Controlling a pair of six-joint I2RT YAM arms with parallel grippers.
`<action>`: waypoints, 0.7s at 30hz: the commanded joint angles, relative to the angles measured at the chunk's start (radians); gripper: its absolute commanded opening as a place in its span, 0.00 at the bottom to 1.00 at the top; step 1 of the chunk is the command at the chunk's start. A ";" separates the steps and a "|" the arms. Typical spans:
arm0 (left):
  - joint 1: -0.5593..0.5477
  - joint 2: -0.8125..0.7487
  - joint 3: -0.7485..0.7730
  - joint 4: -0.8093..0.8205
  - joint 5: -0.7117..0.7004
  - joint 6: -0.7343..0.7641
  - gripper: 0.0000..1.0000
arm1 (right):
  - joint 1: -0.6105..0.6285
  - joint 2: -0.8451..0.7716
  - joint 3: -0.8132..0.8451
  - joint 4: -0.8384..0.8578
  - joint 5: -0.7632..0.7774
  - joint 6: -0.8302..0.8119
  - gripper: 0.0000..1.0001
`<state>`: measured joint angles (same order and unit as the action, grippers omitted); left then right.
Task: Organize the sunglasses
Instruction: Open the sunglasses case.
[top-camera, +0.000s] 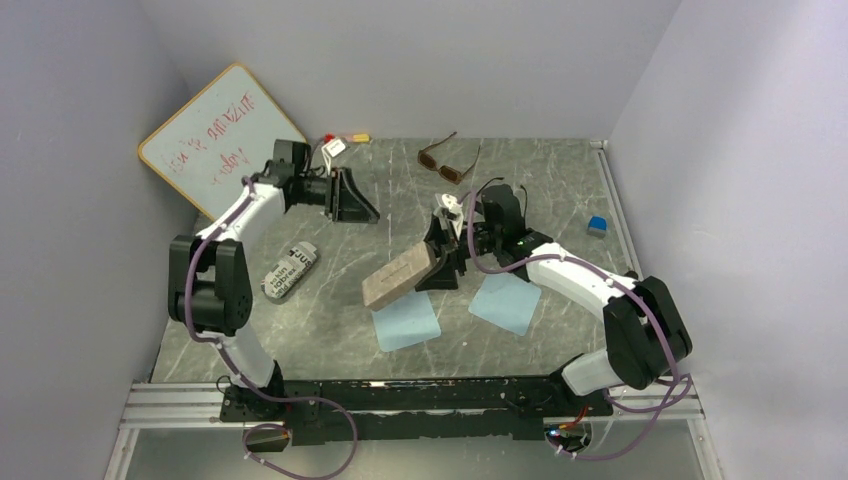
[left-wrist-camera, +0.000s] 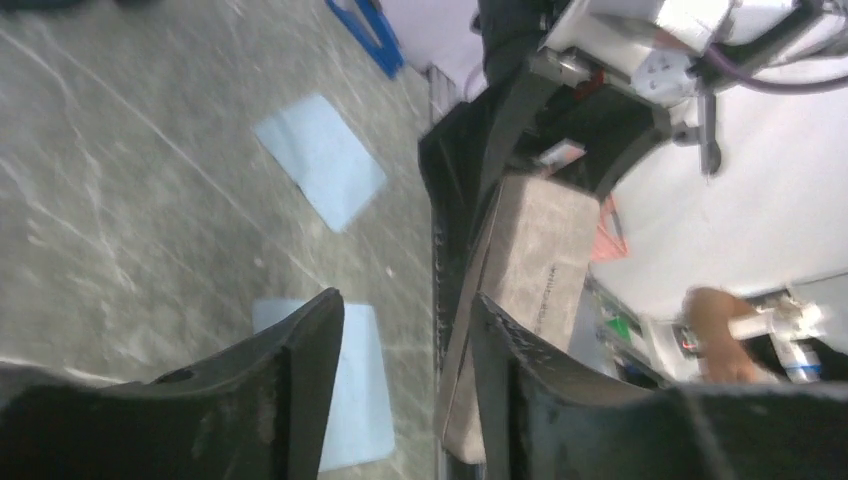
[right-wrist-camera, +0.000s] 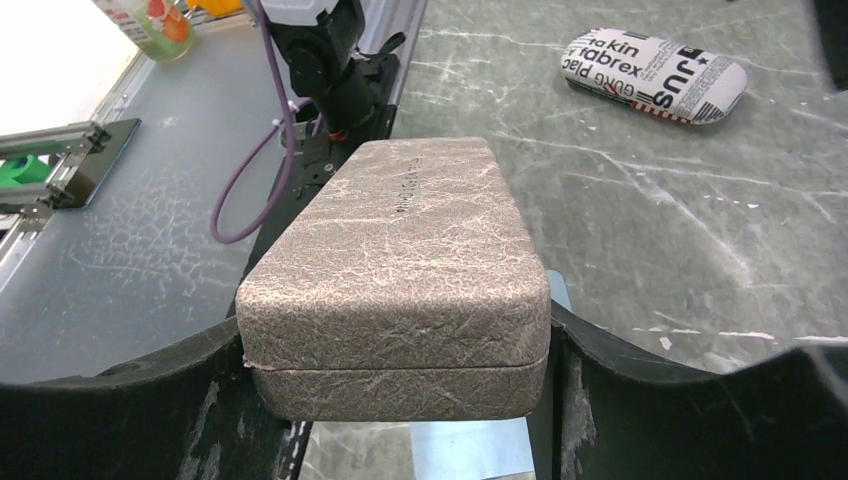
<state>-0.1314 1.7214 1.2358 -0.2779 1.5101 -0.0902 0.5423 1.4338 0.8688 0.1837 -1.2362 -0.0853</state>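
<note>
Brown case (top-camera: 398, 278), end behind right jaws

The brown case (right-wrist-camera: 400, 250) has a matt, leathery grain, crackled with pale veins, and faint lettering pressed into its lid. The worktop (right-wrist-camera: 650, 230) is smooth grey stone-look, streaked white. The lettered pouch (right-wrist-camera: 655, 75) looks smooth. The fingers (right-wrist-camera: 130, 420) of the right gripper (right-wrist-camera: 400, 330) are matt black plastic, scuffed pale.

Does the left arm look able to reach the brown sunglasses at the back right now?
Probably yes: the left gripper hangs empty near the brown sunglasses, bare table between; the right gripper holds the brown case farther forward.
</note>
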 joint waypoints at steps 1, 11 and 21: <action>-0.005 -0.009 0.295 -0.675 -0.137 0.691 0.61 | -0.020 -0.005 0.046 0.097 0.024 0.074 0.00; -0.219 -0.274 0.114 -0.551 -0.573 0.759 0.96 | -0.070 0.011 0.036 0.207 0.081 0.248 0.00; -0.353 -0.264 0.134 -0.528 -0.651 0.741 0.97 | -0.071 -0.002 0.030 0.190 0.065 0.210 0.00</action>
<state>-0.4805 1.4136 1.3018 -0.7918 0.8818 0.6205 0.4709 1.4612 0.8688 0.3077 -1.1442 0.1387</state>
